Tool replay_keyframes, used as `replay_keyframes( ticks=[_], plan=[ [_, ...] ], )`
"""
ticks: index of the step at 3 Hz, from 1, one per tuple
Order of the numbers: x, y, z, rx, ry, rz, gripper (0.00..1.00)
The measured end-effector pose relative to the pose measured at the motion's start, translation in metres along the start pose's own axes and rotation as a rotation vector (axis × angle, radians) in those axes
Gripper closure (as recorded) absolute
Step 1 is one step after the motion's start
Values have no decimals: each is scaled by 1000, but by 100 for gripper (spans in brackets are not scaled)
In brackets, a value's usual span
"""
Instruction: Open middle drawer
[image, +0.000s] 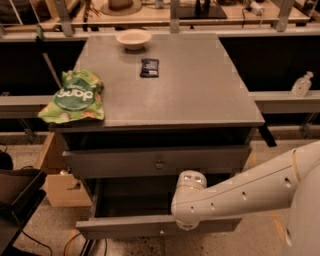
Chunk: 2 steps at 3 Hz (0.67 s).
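Observation:
The middle drawer (125, 227) is the lower, shallower grey front with a small round knob (161, 231). It stands pulled out toward me, and its dark inside (135, 197) shows behind the front. My white arm (250, 192) reaches in from the right. My gripper (186, 224) hangs under the round wrist, right at the top edge of that drawer's front, a little right of the knob. The wrist covers most of it. Above it is the taller grey front (115, 162) with a larger knob (159, 163).
On the cabinet top (200, 95) lie a green snack bag (76, 97) at the left edge, a small dark packet (149, 67) and a white bowl (133, 38) at the back. A cardboard box (62, 187) sits on the floor to the left. A clear bottle (301, 84) stands on the right ledge.

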<state>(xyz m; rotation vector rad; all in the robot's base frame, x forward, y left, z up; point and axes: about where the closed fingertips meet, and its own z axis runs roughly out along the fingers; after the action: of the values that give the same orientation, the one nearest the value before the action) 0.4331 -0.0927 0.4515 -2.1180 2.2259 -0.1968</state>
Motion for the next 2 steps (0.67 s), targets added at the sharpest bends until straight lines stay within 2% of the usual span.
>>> replay_keyframes(
  ticks=[1, 2],
  plan=[
    [0, 0, 1, 0, 0, 0, 100],
    [4, 14, -13, 10, 26, 17, 100]
  ],
)
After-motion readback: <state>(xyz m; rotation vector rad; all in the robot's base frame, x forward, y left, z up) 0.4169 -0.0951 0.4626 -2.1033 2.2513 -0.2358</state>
